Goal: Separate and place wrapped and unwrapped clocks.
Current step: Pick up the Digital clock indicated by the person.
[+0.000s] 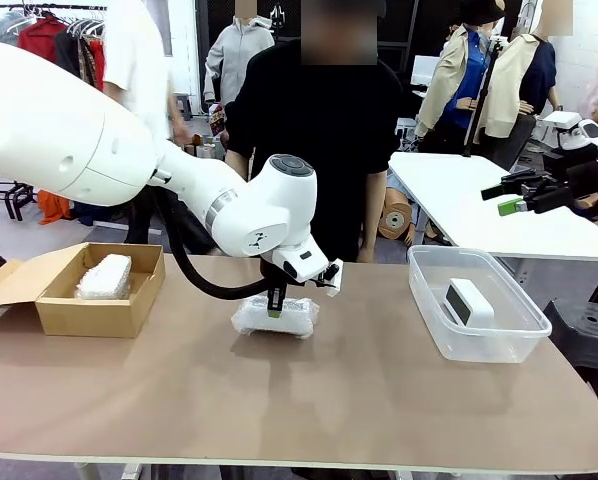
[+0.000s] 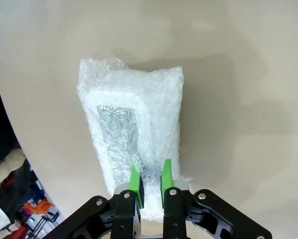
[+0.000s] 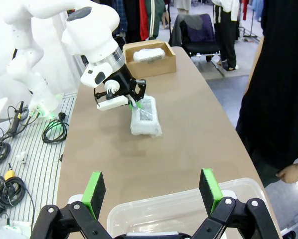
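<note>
The left gripper (image 2: 150, 185) was pinched tight on the middle of the wrapped clock (image 2: 130, 133) lying mid-table, which looked light but slippery and squishy, so holding the hard part under the wrap seemed safest.

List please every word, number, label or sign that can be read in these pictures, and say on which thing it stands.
Nothing can be read.
The left arm carries a small dark mark, too small to read.
The wrapped clock shut in the left gripper shows a speckled grey face through the plastic, no letters legible.
The bare clock in the clear tub has a dark, blank face.
</note>
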Controlling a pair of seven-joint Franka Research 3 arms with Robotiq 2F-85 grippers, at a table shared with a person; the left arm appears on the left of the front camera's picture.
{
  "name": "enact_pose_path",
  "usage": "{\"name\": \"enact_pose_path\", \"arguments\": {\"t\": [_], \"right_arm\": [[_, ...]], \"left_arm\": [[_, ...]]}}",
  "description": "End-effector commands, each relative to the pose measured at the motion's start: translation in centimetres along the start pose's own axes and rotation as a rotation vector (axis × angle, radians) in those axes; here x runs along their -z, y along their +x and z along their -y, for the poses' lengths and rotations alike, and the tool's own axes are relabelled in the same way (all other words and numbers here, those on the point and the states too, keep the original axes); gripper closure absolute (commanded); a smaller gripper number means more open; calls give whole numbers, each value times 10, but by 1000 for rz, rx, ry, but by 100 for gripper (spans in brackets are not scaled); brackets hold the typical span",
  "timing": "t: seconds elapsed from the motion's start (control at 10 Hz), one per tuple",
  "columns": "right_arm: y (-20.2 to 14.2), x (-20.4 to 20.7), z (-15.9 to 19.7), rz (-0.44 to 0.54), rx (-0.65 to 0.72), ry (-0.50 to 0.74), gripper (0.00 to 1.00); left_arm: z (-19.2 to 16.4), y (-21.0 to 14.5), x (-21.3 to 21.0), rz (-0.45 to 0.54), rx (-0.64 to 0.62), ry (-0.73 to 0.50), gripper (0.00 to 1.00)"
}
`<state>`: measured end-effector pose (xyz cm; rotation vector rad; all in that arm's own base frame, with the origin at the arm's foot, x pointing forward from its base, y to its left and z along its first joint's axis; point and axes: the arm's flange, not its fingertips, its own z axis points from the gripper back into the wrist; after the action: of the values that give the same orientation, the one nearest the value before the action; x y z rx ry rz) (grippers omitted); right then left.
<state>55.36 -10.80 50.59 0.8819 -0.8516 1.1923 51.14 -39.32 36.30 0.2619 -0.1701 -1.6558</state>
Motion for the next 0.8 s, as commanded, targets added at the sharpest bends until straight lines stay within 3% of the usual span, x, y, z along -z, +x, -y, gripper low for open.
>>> {"name": "enact_pose_path", "arguments": {"t": [0.0, 0.4, 0.7], "right_arm": [[2, 0, -1, -4, 2, 1, 0], [2, 0, -1, -4, 2, 1, 0], [2, 0, -1, -4, 2, 1, 0]], "left_arm": [[3, -14, -20, 9, 15, 4, 100], [-19, -27, -98, 56, 122, -48, 100], [-40, -29, -178, -1, 193, -65, 100]]}}
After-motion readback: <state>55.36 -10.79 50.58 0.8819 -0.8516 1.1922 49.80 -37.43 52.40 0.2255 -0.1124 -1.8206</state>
